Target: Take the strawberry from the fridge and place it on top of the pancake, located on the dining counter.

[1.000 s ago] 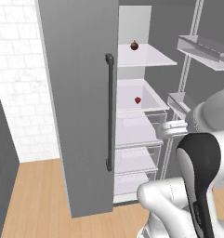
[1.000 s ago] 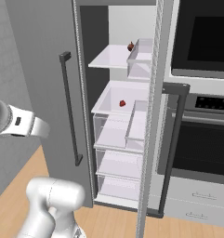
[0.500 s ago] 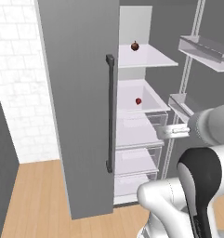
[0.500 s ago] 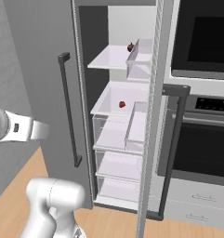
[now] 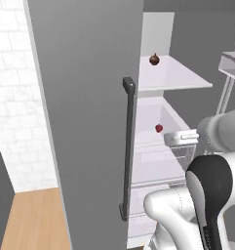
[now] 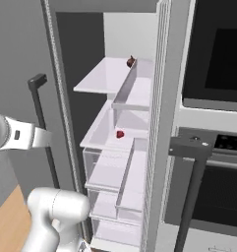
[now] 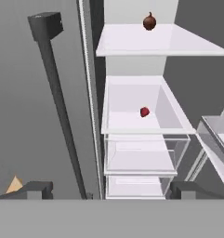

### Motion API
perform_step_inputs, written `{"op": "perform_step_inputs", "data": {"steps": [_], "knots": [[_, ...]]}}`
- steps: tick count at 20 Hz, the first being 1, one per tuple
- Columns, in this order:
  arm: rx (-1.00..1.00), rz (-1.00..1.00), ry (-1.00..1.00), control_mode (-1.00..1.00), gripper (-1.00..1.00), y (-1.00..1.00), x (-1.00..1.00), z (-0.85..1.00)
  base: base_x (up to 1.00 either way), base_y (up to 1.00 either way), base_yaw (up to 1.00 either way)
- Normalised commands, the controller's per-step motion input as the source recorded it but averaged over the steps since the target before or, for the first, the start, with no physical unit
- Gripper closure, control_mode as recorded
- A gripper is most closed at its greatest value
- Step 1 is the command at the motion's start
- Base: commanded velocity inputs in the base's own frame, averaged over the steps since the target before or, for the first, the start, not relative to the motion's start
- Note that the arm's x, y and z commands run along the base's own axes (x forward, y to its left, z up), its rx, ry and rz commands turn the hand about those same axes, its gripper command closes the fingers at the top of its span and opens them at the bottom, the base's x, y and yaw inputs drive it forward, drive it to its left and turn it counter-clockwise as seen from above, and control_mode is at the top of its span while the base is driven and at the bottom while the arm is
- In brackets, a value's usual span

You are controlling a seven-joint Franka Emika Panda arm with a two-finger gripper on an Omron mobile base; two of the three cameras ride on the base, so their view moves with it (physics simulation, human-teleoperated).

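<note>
Small bright red strawberry (image 7: 144, 112) sits alone on the fridge's (image 5: 89, 97) white middle shelf, below a darker maroon fruit (image 7: 149, 22). Gripper (image 7: 108, 189) fingers spread wide, holding nothing.

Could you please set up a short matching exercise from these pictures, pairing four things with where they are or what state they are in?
Things:
1. strawberry
2. dark round fruit
3. fridge
4. gripper

Places or states:
A. on the top shelf
B. open, in front of the shelves, holding nothing
C. on the white shelf below the top one
D. doors open, shelves showing

Pairs: 1-C, 2-A, 3-D, 4-B
</note>
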Motion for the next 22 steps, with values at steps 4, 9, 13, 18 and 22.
{"op": "perform_step_inputs", "data": {"steps": [4, 9, 13, 18, 22], "knots": [[0.00, 0.00, 0.00, 1.00, -1.00, 0.00, 0.00, 0.00, 0.72, -0.20, 0.00], [0.00, 0.00, 0.00, 1.00, -1.00, 0.00, 0.00, 0.00, 0.33, -0.45, -0.02], [0.00, 0.00, 0.00, 1.00, -1.00, 0.00, 0.00, 0.00, 0.13, -0.10, -0.06], [0.00, 0.00, 0.00, 1.00, -1.00, 0.00, 0.00, 0.00, 0.93, 0.00, -0.06], [0.00, 0.00, 0.00, 1.00, -1.00, 0.00, 0.00, 0.00, 0.53, -0.09, -0.03]]}}
